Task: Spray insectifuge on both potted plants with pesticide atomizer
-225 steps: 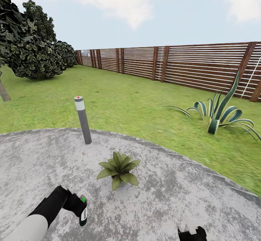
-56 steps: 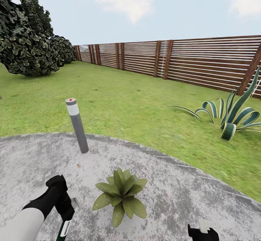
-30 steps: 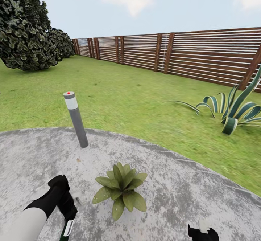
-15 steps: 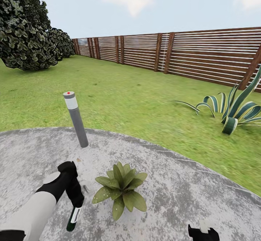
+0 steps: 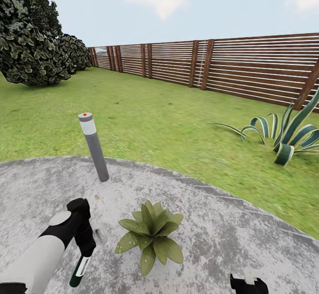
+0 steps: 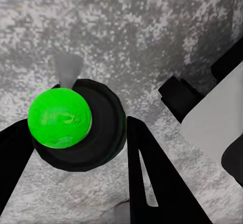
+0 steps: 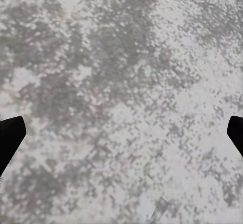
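- Left gripper (image 5: 84, 252) over the grey stone patio (image 5: 221, 236), fingers clamped on the pesticide atomizer (image 5: 79, 271), which hangs tilted below it.
- From the left wrist camera, atomizer (image 6: 76, 125) seen end-on between the two dark fingers (image 6: 152, 178): round dark body, bright green cap.
- Potted plant (image 5: 150, 238) just beside the atomizer, to its right; leaves speckled, apart from the bottle.
- Grey bollard lamp (image 5: 94, 147) upright at the patio's far edge, behind the gripper.
- Right gripper (image 5: 248, 283) low at the frame edge; in its wrist view, fingertips (image 7: 10, 138) spread wide over bare stone, holding nothing.
- Striped agave (image 5: 288, 139) on the lawn near the slat fence (image 5: 230, 70).
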